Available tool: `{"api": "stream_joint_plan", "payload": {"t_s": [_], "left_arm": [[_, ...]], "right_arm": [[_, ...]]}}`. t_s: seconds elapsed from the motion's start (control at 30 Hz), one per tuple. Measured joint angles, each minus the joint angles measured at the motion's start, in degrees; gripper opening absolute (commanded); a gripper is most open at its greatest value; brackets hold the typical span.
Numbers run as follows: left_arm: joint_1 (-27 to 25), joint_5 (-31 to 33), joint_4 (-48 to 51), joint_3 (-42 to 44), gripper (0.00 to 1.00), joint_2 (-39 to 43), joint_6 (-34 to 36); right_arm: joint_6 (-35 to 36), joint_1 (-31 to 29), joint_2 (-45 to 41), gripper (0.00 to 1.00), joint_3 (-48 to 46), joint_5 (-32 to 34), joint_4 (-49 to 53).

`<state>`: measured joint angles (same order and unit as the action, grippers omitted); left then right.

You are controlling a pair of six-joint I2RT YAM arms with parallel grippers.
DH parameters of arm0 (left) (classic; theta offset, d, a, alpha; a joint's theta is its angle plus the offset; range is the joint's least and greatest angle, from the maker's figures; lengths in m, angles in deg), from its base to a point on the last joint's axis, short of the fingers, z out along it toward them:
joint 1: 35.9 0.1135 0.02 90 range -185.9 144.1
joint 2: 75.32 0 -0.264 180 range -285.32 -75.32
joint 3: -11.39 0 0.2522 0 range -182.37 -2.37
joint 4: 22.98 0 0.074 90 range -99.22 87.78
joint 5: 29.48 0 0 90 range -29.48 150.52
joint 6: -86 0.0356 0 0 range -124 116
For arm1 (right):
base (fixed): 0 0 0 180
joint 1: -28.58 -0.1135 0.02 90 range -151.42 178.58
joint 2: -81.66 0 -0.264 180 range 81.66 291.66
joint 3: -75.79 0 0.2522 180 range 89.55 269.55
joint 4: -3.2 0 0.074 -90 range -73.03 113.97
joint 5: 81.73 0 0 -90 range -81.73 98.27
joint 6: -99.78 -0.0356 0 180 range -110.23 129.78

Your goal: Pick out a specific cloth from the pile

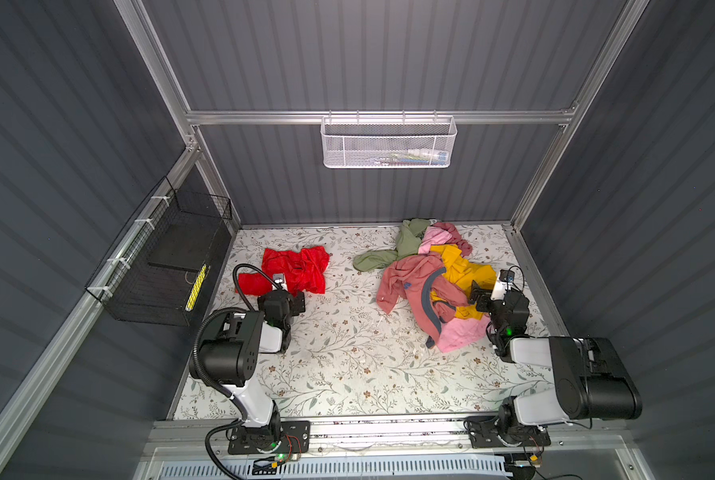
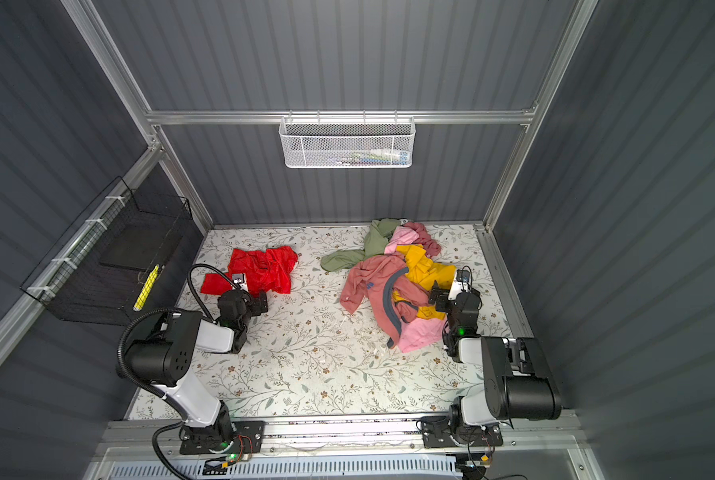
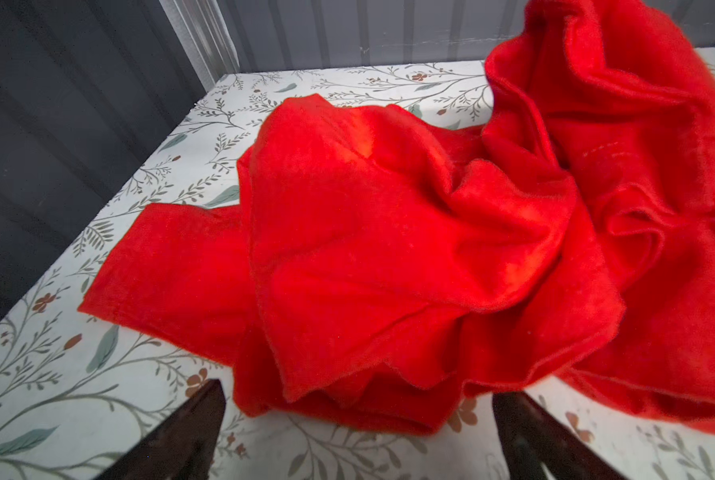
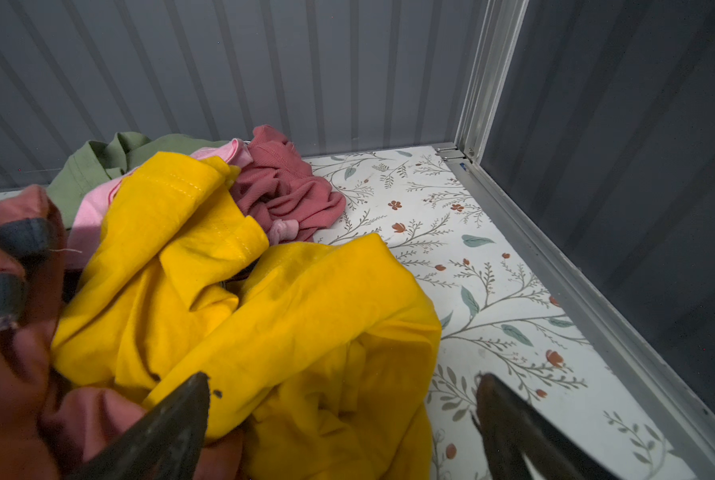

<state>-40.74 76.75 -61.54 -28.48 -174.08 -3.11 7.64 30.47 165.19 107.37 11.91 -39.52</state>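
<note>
Cloth (image 1: 295, 268) lies on floral tabletop (image 1: 347, 365) inside grey ribbed walls (image 1: 389, 62); left claw (image 3: 360, 397) and right claw (image 4: 343, 378) gape wide.

I find no words, brands or numbers that I can read. In the pile (image 1: 428, 282), the dusty-pink garment (image 1: 410, 270) bears a small blue mark (image 1: 407, 285), too small to make out. The items in the white mesh basket (image 1: 347, 143) are blurred.

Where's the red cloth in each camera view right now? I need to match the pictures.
In a top view: red cloth lies left of centre, apart from the pile.
In a top view: red cloth likewise left of centre.
Left wrist: red cloth fills most of the picture.
Right wrist: not in it.
Shared landmark: the floral table cover, in all four.
</note>
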Motion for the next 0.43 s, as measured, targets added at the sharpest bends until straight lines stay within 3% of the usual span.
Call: {"api": "stream_joint_plan", "payload": {"t_s": [0.43], "left_arm": [[0.0, -0.48, 0.02, 0.0, 1.0, 0.0, -0.02]], "right_arm": [[-0.02, 0.0, 0.0, 0.99, 0.0, -0.26, 0.0]]}}
